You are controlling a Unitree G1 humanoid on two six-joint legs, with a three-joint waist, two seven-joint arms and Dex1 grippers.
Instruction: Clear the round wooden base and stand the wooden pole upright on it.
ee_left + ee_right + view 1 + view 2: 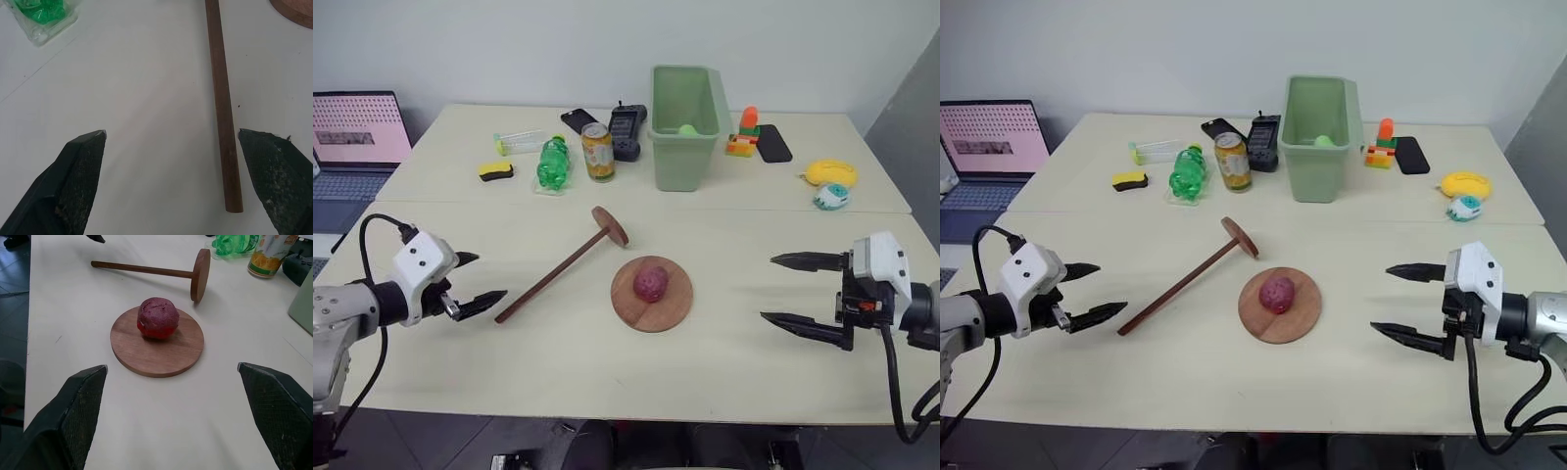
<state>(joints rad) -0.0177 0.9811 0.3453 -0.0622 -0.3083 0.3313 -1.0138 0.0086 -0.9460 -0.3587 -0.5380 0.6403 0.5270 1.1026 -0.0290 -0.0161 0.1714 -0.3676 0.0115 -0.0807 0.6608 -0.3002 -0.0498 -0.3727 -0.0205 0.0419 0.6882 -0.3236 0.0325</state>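
Long thin dark-brown wooden pole (pixel 553 279) ahead of wide-open left pincer (pixel 470 284): stiff, light, best pinched mid-shaft; round purple-red fruit (pixel 157 317) on flat round wooden base (pixel 151 355), ahead of wide right pincer (pixel 803 292): likely soft, prone to roll

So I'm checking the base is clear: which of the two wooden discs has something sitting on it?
The flat round wooden base, lying alone on the table, carries a reddish-purple ball. The other disc stands on edge, fixed to the wooden pole.
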